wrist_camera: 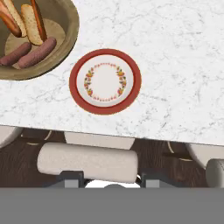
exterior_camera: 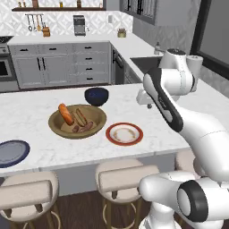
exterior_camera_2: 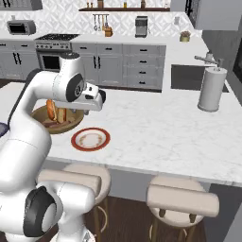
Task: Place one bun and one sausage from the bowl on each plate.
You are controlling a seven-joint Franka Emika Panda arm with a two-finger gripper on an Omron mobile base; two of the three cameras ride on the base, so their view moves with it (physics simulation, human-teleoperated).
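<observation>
Holding buns and sausages, the wooden bowl (wrist_camera: 65,41); jaws' spread unclear.

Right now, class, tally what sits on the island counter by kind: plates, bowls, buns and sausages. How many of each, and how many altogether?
Plates: 2, red-rimmed plate, blue-grey plate
Bowls: 2, wooden bowl, dark blue bowl
Buns: 2, in the wooden bowl
Sausages: 2, in the wooden bowl
Total: 8

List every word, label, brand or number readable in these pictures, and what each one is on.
None: no readable text anywhere.
The white plate with the red rim bears only a floral ring, no lettering.
The coffee machine and microwave show no legible markings.
</observation>
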